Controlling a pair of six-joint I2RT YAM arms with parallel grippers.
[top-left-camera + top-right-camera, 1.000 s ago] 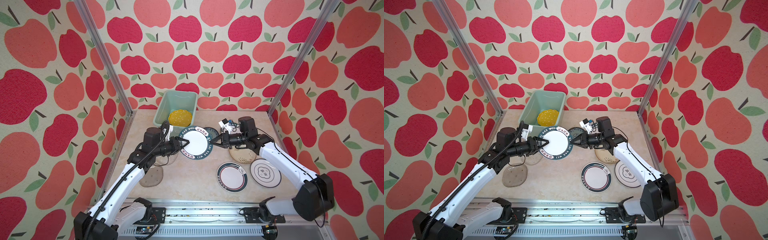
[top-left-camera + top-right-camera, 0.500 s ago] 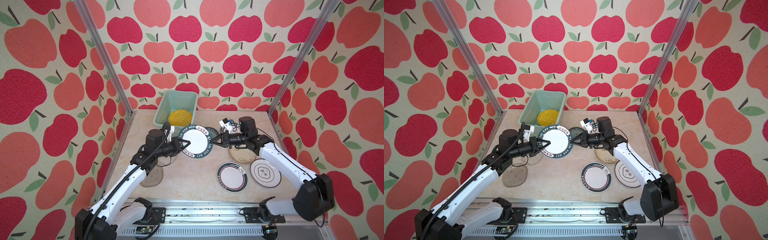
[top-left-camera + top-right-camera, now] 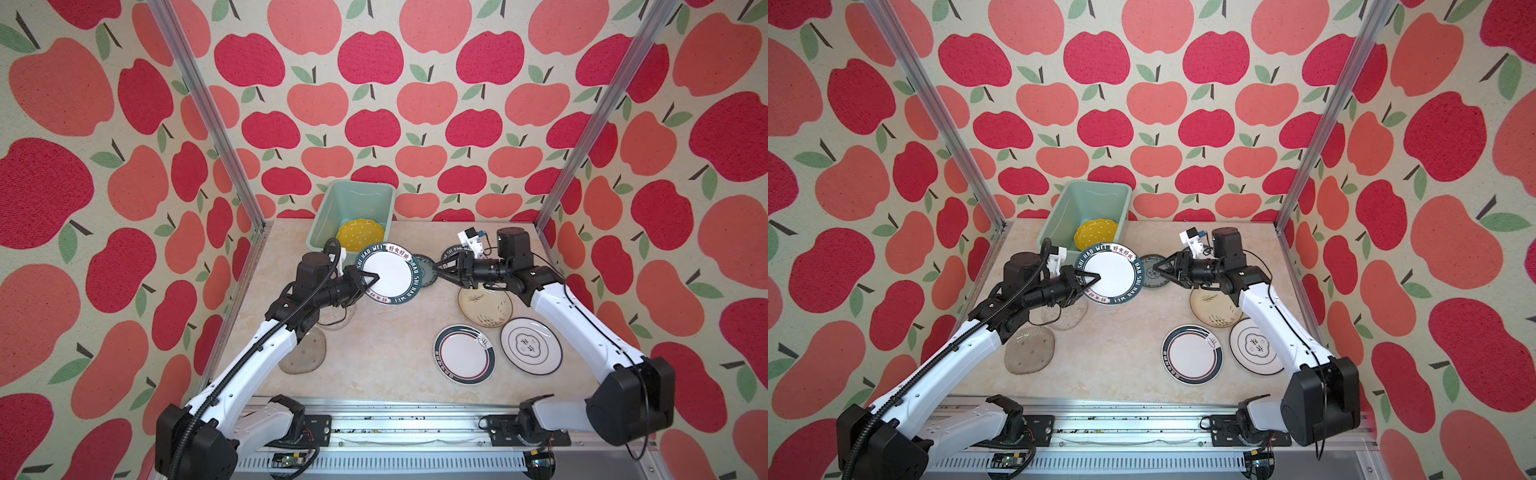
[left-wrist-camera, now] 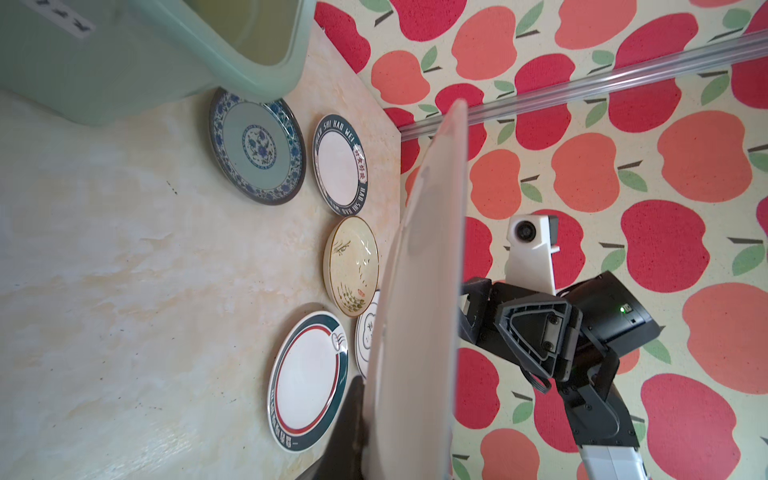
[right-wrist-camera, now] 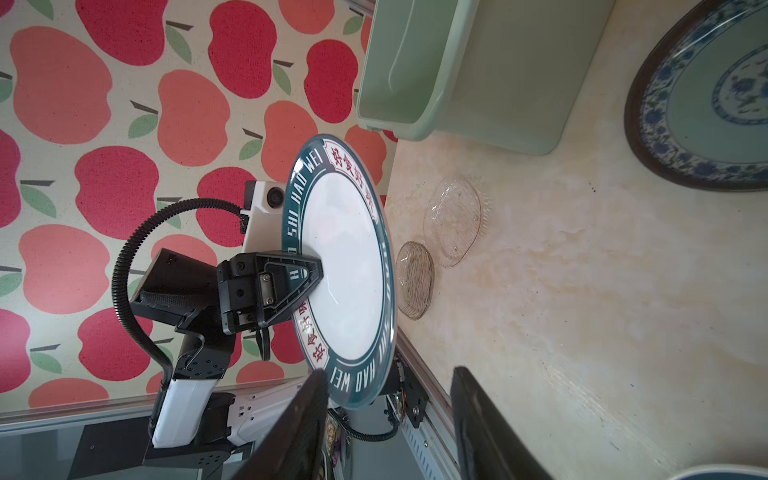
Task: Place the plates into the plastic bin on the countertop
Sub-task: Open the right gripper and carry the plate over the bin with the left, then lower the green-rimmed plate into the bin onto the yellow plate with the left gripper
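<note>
left arm (image 3: pixel 266 349) extended toward centre | left fingers (image 3: pixel 370 276) pinched shut | right arm (image 3: pixel 573 320) extended toward centre | right fingers (image 5: pixel 486 428) parted

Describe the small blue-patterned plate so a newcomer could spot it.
Find the mint-green bin at the back of the countertop. The plate lies flat just off its front right corner. Alone among its neighbours, it has a blue floral rim and a pale green centre.

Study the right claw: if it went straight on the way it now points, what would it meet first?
Most likely the rim of the lettered plate held in the left claw. The right claw stands open, pointing at it; the exact gap is unclear.
</note>
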